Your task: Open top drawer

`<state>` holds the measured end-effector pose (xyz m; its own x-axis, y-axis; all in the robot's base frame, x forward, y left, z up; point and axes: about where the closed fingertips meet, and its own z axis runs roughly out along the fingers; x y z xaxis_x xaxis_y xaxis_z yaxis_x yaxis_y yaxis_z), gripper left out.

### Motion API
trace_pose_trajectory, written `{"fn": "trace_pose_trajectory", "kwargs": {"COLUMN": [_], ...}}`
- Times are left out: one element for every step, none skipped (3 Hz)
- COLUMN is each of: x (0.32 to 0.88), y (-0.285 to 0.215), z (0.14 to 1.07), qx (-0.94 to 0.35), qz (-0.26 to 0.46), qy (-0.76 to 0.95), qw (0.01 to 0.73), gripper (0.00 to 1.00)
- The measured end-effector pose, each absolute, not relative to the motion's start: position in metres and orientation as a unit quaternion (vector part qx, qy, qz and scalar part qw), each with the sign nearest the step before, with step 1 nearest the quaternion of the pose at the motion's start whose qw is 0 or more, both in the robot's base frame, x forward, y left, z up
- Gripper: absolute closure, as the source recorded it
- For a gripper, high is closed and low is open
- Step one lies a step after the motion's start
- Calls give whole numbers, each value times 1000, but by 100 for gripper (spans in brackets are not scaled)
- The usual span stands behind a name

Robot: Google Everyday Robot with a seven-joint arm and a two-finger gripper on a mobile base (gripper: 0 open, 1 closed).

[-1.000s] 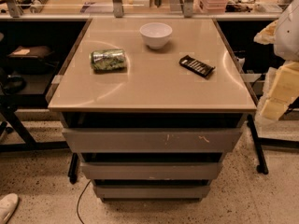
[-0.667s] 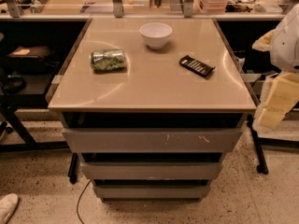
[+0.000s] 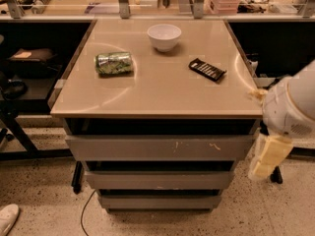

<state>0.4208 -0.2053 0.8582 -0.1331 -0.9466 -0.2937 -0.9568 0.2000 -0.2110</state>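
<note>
Claw (image 3: 268, 157) low at right — just beside the closed top drawer (image 3: 157, 147)

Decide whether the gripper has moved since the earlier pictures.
Yes. The gripper has dropped from beside the tabletop edge to beside the top drawer, right of it.

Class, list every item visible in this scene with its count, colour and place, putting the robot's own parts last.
tabletop: 1, beige, above the drawers
bowl: 1, white, tabletop rear centre
can: 1, green, on its side, tabletop left
packet: 1, black, tabletop right
top drawer: 1, grey, directly under the tabletop
lower drawers: 2, grey, stacked beneath it
shoe: 1, white, floor bottom left
arm: 1, white, right edge
gripper: 1, cream, below the arm, right of the top drawer
</note>
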Motion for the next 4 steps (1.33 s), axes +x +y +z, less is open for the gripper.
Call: {"fn": "trace_pose_trajectory", "kwargs": {"x": [419,422,422,424], "y": [-204,-204,-204,-199], "z": [795,793,793,773], "qx": [-657,-670,-670,-678], "qz": [37,27,27,31], "qy": [723,709,709,703], "qw": [210,217,217,214], "gripper": [0,0,0,0]}}
